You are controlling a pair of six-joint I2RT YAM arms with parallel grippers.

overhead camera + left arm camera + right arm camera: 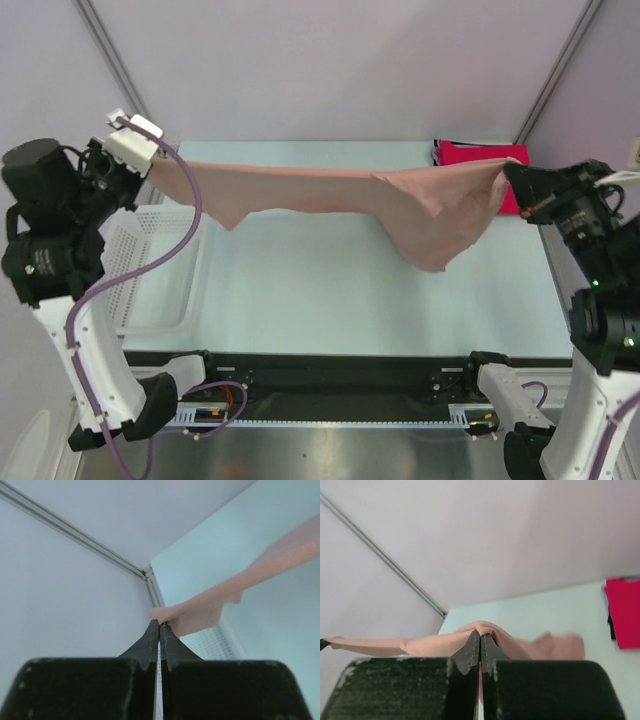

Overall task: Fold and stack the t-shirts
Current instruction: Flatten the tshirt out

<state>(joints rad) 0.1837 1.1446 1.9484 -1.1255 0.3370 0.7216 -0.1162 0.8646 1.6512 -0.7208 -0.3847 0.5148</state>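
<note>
The dusty-pink t-shirt [330, 192] hangs stretched in the air between both grippers, sagging lower near its right end. My left gripper [160, 160] is shut on the shirt's left end, above the basket; in the left wrist view the cloth [200, 612] runs from the closed fingertips up to the right. My right gripper [512, 172] is shut on the shirt's right end; in the right wrist view the cloth [492, 630] bunches over the closed tips. A folded red t-shirt [462, 153] lies at the back right, partly hidden by the pink shirt, and shows in the right wrist view [625, 612] with a dark edge beside it.
A white plastic lattice basket [150, 262] stands on the left side of the pale green table [330, 300], also seen under the cloth in the left wrist view [215, 645]. White walls with metal frame posts [108, 55] enclose the back.
</note>
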